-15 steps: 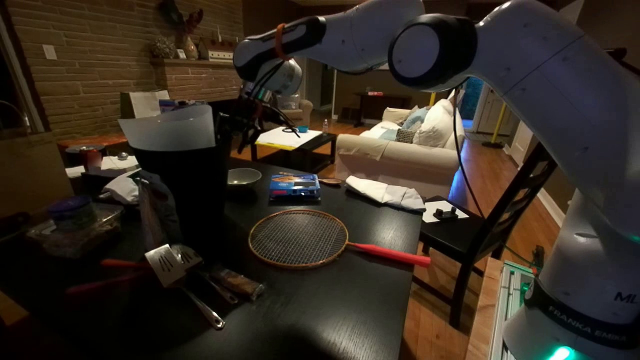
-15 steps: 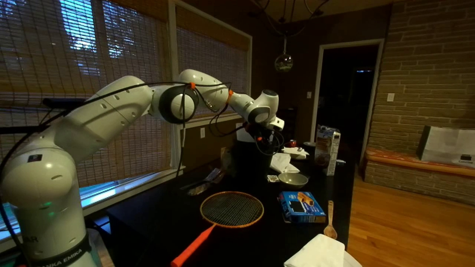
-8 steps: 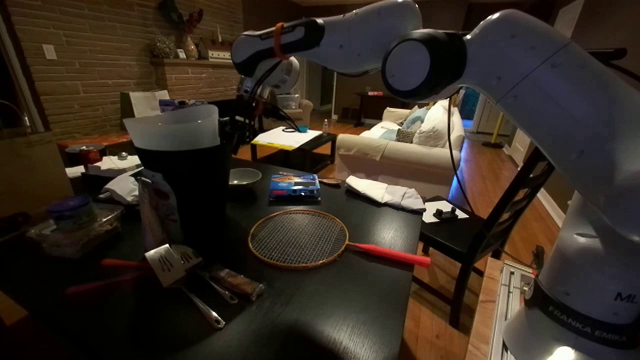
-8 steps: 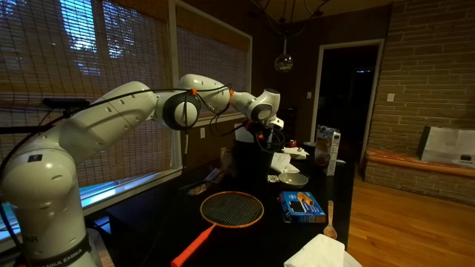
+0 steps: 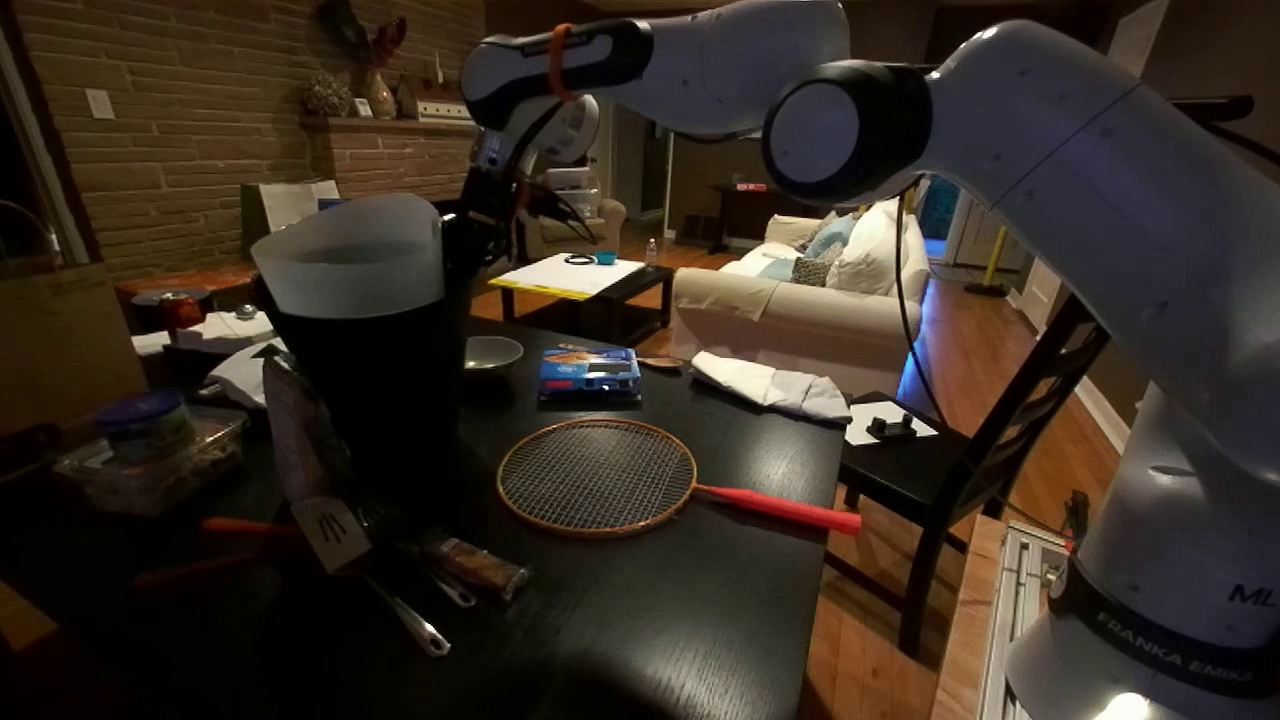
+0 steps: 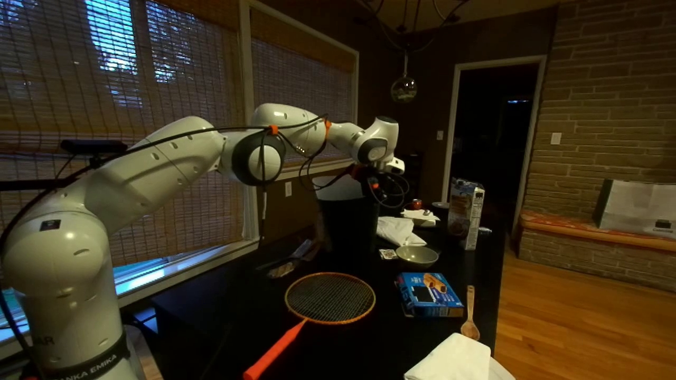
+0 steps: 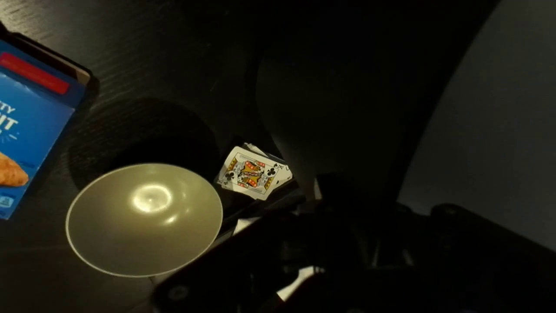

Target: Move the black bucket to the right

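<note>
The tall black bucket (image 5: 365, 390), with its pale whitish rim band, stands slightly tilted at the far side of the dark table, leaning toward the window side in an exterior view (image 6: 348, 221). My gripper (image 5: 472, 240) is at the bucket's upper side, by the rim band. In the wrist view the black wall (image 7: 334, 100) of the bucket runs down to the dark fingers, with the pale band filling the right side. The jaws look shut on the bucket's wall; their tips are lost in shadow. Whether the bucket's base touches the table is too dark to tell.
A packaged bag (image 5: 300, 430) and slotted spatulas (image 5: 335, 530) lie close against the bucket. On the gripper's side are a bowl (image 7: 143, 221), playing cards (image 7: 254, 171) and a blue box (image 5: 590, 375). A badminton racket (image 6: 330, 301) lies in front; a carton (image 6: 465, 214) stands behind.
My gripper has closed and risen a little. The bucket has shifted and tipped toward the window side, and the bag beside it has been tilted.
</note>
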Available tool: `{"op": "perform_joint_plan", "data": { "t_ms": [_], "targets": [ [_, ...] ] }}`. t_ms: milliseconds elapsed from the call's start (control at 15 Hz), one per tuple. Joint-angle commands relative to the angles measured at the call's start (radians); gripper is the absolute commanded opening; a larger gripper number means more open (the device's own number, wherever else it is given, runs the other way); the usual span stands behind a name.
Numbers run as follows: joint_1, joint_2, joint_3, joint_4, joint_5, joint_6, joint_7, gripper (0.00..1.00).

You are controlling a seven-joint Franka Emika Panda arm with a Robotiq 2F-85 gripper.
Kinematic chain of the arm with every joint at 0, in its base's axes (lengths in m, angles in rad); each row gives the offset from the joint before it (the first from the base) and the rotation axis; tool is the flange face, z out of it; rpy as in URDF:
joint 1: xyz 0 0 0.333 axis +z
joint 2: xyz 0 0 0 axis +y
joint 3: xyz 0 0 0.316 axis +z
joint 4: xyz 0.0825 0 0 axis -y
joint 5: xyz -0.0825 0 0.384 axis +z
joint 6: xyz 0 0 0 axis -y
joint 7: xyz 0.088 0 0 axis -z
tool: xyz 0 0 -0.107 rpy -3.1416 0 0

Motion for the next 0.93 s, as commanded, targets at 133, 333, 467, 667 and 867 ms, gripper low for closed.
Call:
{"op": "perform_joint_plan", "data": {
  "t_ms": [133, 333, 467, 667, 867],
  "targets": [
    [-0.051, -0.079, 0.013, -0.004, 0.035, -0.004, -0.053, 0.02],
    [-0.094, -0.147, 0.019, -0.053, 0.061, 0.028, -0.047, 0.02],
    [-0.119, -0.208, 0.005, -0.084, 0.063, 0.034, -0.018, 0.02],
    [-0.126, -0.295, -0.064, -0.138, 0.006, 0.061, 0.094, 0.02],
    [-0.111, -0.419, -0.143, -0.277, -0.027, 0.113, 0.193, 0.02]
  ]
}}
